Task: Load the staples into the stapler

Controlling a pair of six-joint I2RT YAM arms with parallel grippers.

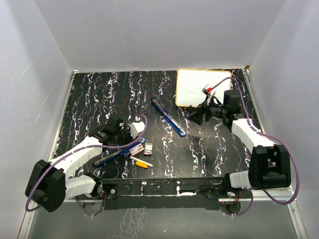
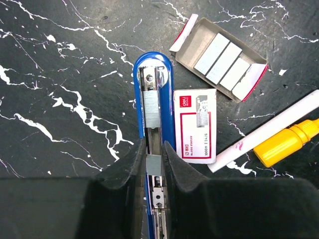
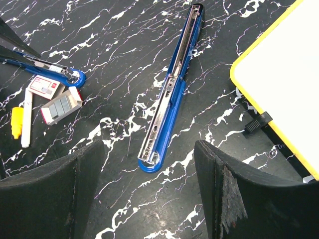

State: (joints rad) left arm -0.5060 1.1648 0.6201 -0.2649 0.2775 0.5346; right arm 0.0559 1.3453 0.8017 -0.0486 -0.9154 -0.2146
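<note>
The left tool (image 2: 153, 152) pinches one staple strip (image 2: 154, 164), held in line with the open stapler (image 2: 168, 112) channel for seating. Spare staples (image 2: 224, 64) lie in their box (image 2: 199, 35) just beside it. The right tool (image 3: 147, 184) hangs with jaws spread wide and empty, well apart from the work.

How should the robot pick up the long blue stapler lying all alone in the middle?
Come straight down from above and pinch the blue stapler across its narrow width, about halfway along. It lies flat and opened out on the table, long and thin, so its two long sides are the only spots fingers can close on, and a middle hold probably keeps it level.
</note>
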